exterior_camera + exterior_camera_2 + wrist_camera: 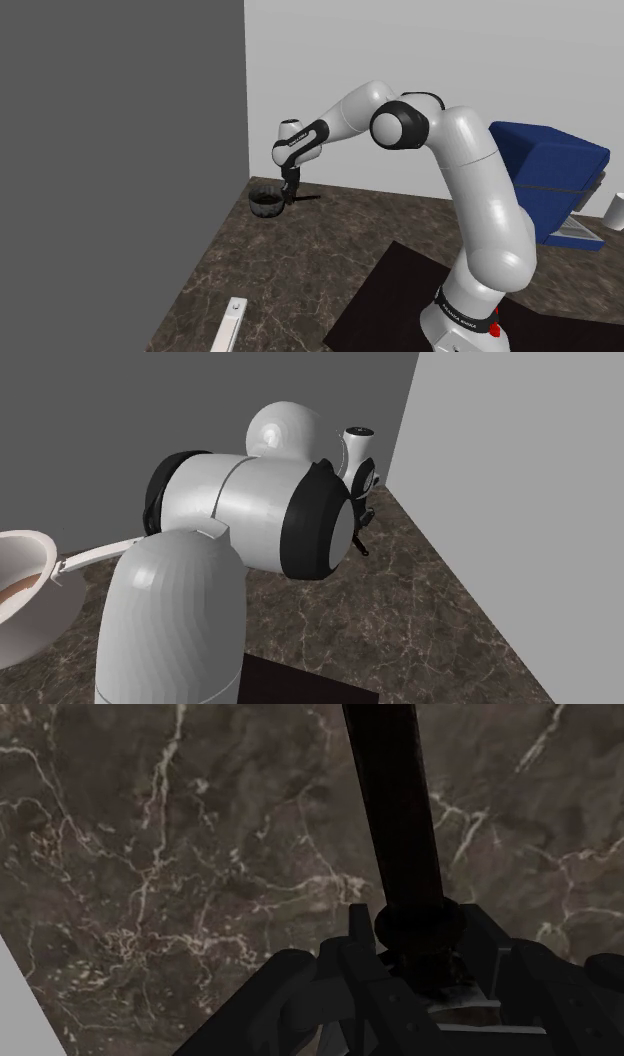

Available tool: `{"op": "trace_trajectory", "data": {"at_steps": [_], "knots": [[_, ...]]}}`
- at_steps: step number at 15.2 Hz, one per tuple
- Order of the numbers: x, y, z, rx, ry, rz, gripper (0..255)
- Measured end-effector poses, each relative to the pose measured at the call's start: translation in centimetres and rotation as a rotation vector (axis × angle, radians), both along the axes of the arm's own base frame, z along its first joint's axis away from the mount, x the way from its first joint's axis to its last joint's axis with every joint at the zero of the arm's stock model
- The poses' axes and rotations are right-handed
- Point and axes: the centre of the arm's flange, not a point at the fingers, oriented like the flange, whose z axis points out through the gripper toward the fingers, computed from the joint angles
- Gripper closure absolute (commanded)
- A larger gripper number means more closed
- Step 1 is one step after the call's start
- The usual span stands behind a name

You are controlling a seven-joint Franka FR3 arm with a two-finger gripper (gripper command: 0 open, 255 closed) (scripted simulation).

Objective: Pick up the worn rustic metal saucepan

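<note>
At the far corner of the worktop (330,240), with the narrowed gripper (425,932) clasping the dark saucepan (265,201) by its handle (395,814), lift slowly and straight, since the bowl will probably sag.

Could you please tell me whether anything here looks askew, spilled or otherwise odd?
Nothing stands out. The saucepan looks level near the wall, the marble counter around it shows no spill, and the claw clasps the handle with a finger on either side.
</note>
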Motion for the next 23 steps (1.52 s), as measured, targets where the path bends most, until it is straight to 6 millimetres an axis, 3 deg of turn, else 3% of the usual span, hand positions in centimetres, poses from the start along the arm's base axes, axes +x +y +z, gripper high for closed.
{"op": "trace_trajectory", "data": {"at_steps": [9, 23], "knots": [[0.0, 0.0, 0.2, 0.000, 0.000, 0.000, 255], [0.1, 0.0, 7.4, 0.000, 0.000, 0.000, 255]]}}
